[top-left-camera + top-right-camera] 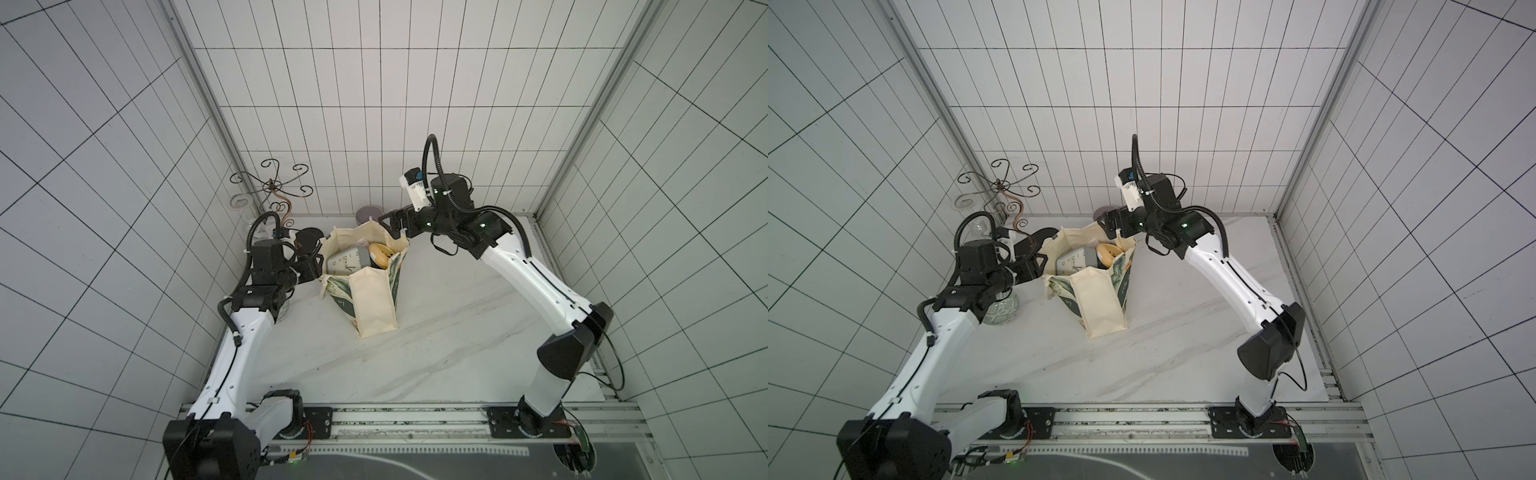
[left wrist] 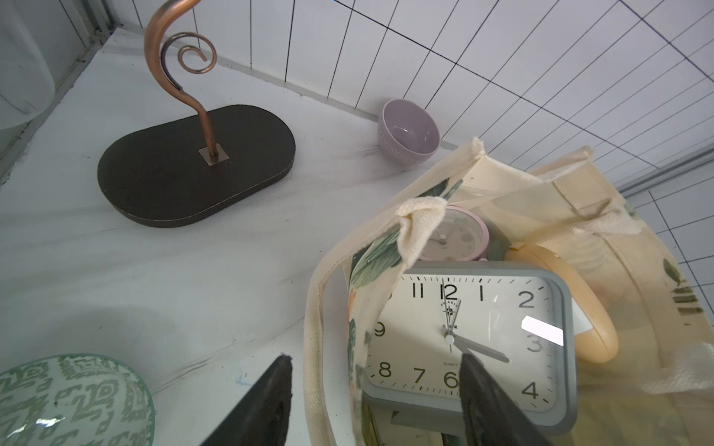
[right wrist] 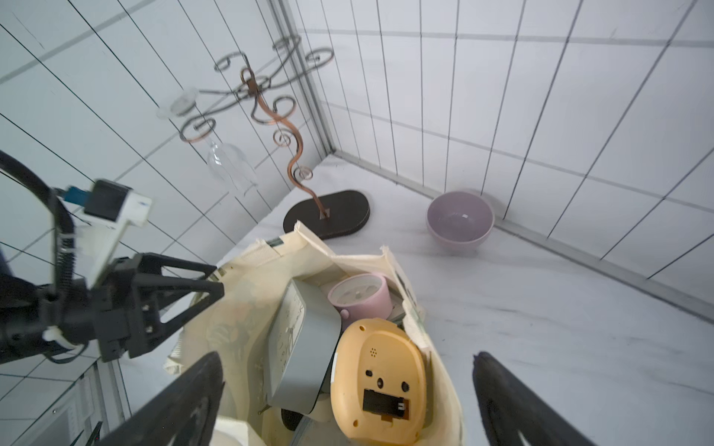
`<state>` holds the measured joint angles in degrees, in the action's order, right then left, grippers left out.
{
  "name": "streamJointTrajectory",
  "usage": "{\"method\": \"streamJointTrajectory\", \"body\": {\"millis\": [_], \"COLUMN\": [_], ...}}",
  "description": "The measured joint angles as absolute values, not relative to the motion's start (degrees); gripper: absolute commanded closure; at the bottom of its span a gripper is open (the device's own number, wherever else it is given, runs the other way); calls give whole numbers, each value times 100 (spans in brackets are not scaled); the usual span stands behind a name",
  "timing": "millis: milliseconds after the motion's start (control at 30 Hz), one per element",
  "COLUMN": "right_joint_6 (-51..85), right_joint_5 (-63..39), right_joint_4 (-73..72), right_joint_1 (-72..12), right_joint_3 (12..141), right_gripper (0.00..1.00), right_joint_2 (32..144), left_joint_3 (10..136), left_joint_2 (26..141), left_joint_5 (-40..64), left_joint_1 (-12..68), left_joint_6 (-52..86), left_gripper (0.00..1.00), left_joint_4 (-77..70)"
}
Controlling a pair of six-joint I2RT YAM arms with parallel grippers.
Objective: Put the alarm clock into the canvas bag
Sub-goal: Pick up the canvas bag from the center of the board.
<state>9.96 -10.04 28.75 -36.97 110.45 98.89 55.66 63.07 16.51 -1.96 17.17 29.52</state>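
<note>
— What sits nearest?
— A green-patterned jar (image 1: 1000, 311) by the worktop's (image 1: 436, 353) left edge.
— Where is the canvas bag (image 1: 376, 303)?
— It stands upright mid-worktop, closer to the far edge, with its mouth open.
— And the clocks?
— Three are inside: a grey alarm clock (image 2: 463, 328), a yellow alarm clock (image 3: 380, 382) beside it with its back showing, and a pink alarm clock (image 3: 359, 295) behind them.
— The left end effector (image 2: 375, 358)?
— Its jaws stand apart, one on each side of the bag's left rim.
— The right end effector (image 3: 347, 358)?
— It hangs over the bag, wide open, holding nothing.
— Farther back?
— A metal stand (image 2: 193, 170) holds a wine glass (image 3: 232, 166) in the far left corner. A purple bowl (image 3: 459, 220) sits by the far edge.
</note>
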Motion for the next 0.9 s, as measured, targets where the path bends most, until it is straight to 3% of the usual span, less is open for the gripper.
{"method": "streamJointTrajectory", "body": {"millis": [267,500,633,900], "right_joint_6": [1037,1096,1114,1074], "right_joint_5": [-1437,-1942,-2058,-2010], "right_joint_4": [2679,2744,2764,2827], "right_joint_1": [-3170,-3177,-3190,-3192], "right_joint_3": [10497,10495,10495,10495], "right_gripper": [39,50,63,60], "right_joint_2": [10108,10698,10761,10910], "left_joint_3": [5553,5524,5520,5522], "left_joint_2": [6449,6453,6453,6523], "left_joint_5": [1918,1990,2014,2088], "left_joint_1": [-200,-200,-204,-187], "left_joint_6": [1763,1758,1778,1865], "left_gripper": [60,64,67,67], "left_joint_4": [2899,2816,2805,2729]}}
